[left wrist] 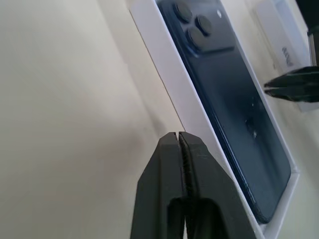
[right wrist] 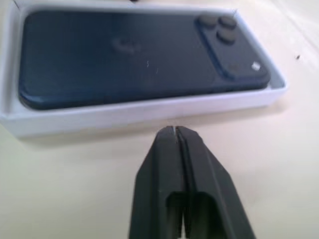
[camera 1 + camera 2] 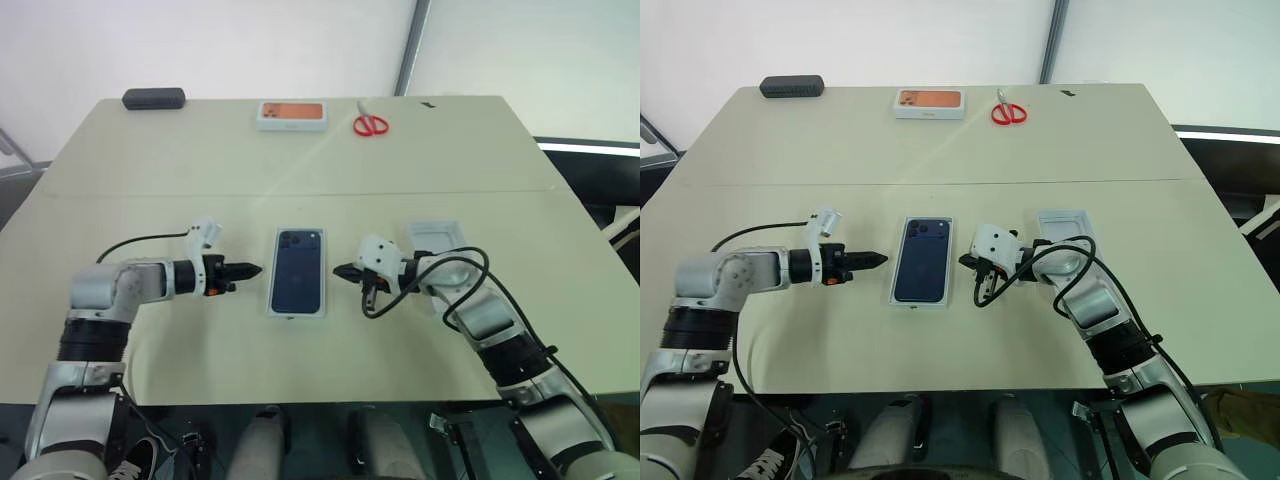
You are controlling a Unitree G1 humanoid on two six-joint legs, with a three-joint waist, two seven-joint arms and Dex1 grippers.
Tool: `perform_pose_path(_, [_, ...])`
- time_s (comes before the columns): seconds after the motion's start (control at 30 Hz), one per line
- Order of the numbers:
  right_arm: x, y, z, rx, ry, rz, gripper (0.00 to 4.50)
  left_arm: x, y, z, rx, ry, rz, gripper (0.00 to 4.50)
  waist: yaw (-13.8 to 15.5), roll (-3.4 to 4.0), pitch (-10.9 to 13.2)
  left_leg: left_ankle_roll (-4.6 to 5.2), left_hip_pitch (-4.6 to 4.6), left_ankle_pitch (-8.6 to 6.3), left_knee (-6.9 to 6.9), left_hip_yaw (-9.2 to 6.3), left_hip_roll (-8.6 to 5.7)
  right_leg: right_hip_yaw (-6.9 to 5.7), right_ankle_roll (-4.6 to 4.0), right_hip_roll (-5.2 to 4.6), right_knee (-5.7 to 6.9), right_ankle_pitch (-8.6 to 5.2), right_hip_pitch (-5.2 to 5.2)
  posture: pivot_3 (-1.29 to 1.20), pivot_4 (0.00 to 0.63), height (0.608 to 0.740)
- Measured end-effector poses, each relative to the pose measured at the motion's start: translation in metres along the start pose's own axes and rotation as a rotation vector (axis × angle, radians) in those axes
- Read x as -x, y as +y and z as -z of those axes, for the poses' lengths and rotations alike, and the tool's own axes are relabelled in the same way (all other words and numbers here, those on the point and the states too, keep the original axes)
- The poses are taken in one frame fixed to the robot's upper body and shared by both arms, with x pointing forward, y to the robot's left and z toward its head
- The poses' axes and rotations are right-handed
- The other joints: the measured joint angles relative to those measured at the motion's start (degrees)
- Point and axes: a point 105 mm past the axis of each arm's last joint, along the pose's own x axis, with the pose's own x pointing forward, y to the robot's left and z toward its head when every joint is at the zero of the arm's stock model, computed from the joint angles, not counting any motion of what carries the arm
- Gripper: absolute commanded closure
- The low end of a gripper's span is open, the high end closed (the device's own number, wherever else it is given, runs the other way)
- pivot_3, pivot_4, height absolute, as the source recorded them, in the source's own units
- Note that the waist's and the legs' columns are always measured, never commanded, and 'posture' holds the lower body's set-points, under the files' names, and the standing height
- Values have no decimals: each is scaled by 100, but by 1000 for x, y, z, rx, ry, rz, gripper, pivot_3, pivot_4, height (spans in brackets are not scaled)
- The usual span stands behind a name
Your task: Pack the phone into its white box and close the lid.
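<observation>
Head views: phone [image 3: 298, 268] lies back-up inside the box [image 3: 273, 300], mid-table [image 3: 150, 330] toward the near edge, camera cluster at the far end. Left gripper [image 3: 250, 270] sits just beside the box's left wall, fingers pressed together, pointing at it; right gripper [image 3: 343, 271] just beside the right wall, fingers also pressed together, nothing pinched. Lid [image 3: 437, 237] lies inside-up right of the box, partly behind the right arm. Along the far edge: black case [image 3: 154, 98] at the left corner, orange-topped box [image 3: 292, 115] mid-edge, red scissors [image 3: 370, 123] next to it. Left wrist view: closed fingertips [image 1: 192, 149] near the box wall, apart from it; the right gripper's tip [image 1: 291, 87] shows across the phone. Right wrist view: closed fingertips [image 2: 172, 142] near the long wall, whether touching can't be told; phone sits flat in the tray.
</observation>
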Motion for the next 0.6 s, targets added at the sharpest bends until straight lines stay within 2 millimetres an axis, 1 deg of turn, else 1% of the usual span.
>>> perform_pose_path(0.07, [-3, 1, 1, 7, 4, 6, 4481, -3, 0, 2, -18, 1, -8, 4476, -5, 0, 0, 0, 0, 0, 0, 0, 1, 0, 0, 0, 0, 0, 0, 0, 150, 740])
perform_pose_path(0.13, [-6, 1, -2, 5, -8, 14, 4481, -6, -5, 4, -42, 6, 2, 4476, -12, 2, -1, 0, 1, 0, -1, -1, 2, 1, 0, 1, 1, 0, 0, 0, 150, 740])
perform_pose_path(0.23, [-9, 2, -3, 12, -9, 21, 4481, -16, -13, 7, -49, 1, 30, 4476, 23, 2, -1, 0, 1, 0, 3, -1, -3, -3, 0, -1, 1, 0, 7, 0, 150, 740])
perform_pose_path(0.3, [-7, 0, 0, 21, 6, 32, 4481, -24, -17, 8, -30, -8, 46, 4476, 49, 2, -1, 0, 1, 0, 6, -1, -11, -4, 1, -9, 0, 0, 11, 0, 150, 740])
perform_pose_path(0.4, [-1, -5, 5, 29, 30, 47, 4481, -35, -22, 5, -45, -15, 50, 4476, 73, 2, -2, 1, 2, 0, 12, -5, -19, -10, 2, -15, -1, -1, 22, 0, 150, 740])
perform_pose_path(0.47, [6, -11, 11, 25, 54, 62, 4481, -46, -28, 1, -71, -19, 57, 4476, 101, 2, -2, 1, 9, 0, 12, -6, -24, -12, 3, -18, -5, -1, 32, 0, 150, 740])
perform_pose_path(0.6, [24, -26, 25, 18, 108, 110, 4481, -69, -44, -1, -41, -35, 114, 4476, 144, 2, -2, 5, 7, -2, 11, -5, -31, -12, 5, -19, -13, -2, 33, 0, 150, 740])
